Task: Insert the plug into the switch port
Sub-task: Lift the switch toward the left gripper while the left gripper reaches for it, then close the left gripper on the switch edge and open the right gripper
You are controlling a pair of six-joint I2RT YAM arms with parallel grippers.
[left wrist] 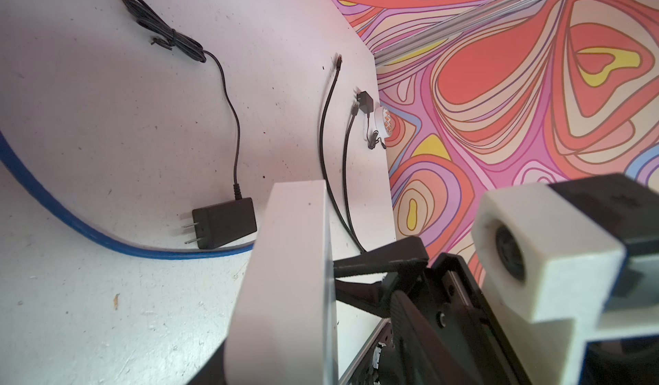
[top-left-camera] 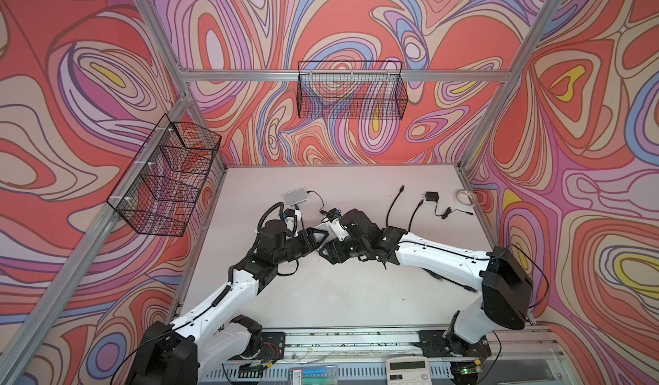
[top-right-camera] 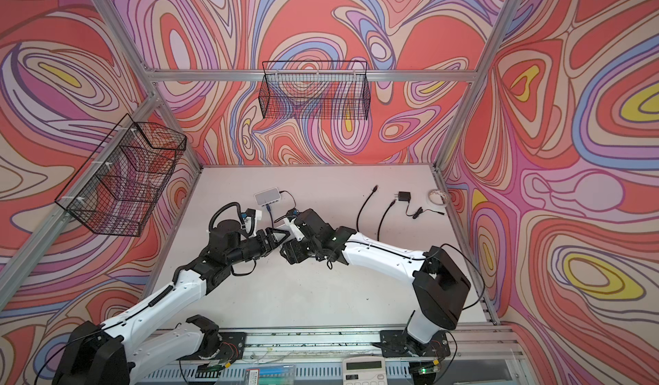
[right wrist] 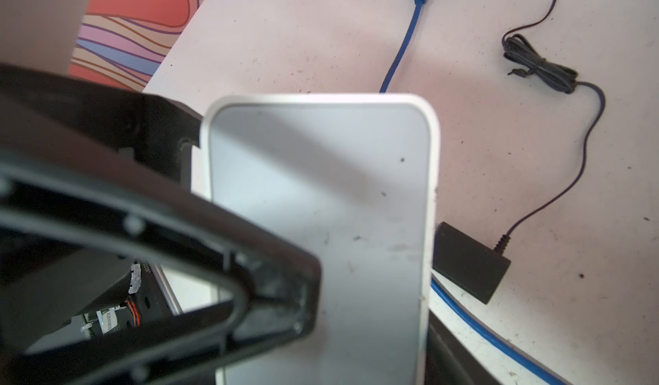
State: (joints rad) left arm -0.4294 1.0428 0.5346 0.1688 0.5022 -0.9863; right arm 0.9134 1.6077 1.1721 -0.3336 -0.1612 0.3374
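Observation:
A flat white switch (right wrist: 321, 204) with a grey face hangs above the table between both arms. My right gripper (right wrist: 321, 347) is shut across its width, one finger (right wrist: 453, 351) showing at its edge. In the left wrist view the switch (left wrist: 285, 276) is edge-on between the jaws of my left gripper (left wrist: 313, 329). That gripper's black triangular finger (right wrist: 271, 287) lies over the grey face; whether it presses on the face does not show. The ports of the held switch are hidden. Two black cables lie at the back right, their plug ends (top-left-camera: 402, 188) (top-left-camera: 420, 203) free.
A second white switch (top-left-camera: 299, 196) lies at the back with a blue cable (left wrist: 71, 219) plugged into it. A black power adapter (left wrist: 224, 228) lies under the arms. Another adapter (top-left-camera: 431, 197) and a tape roll (top-left-camera: 465, 197) are at the back right. Wire baskets (top-left-camera: 351, 90) (top-left-camera: 164, 176) hang on the walls.

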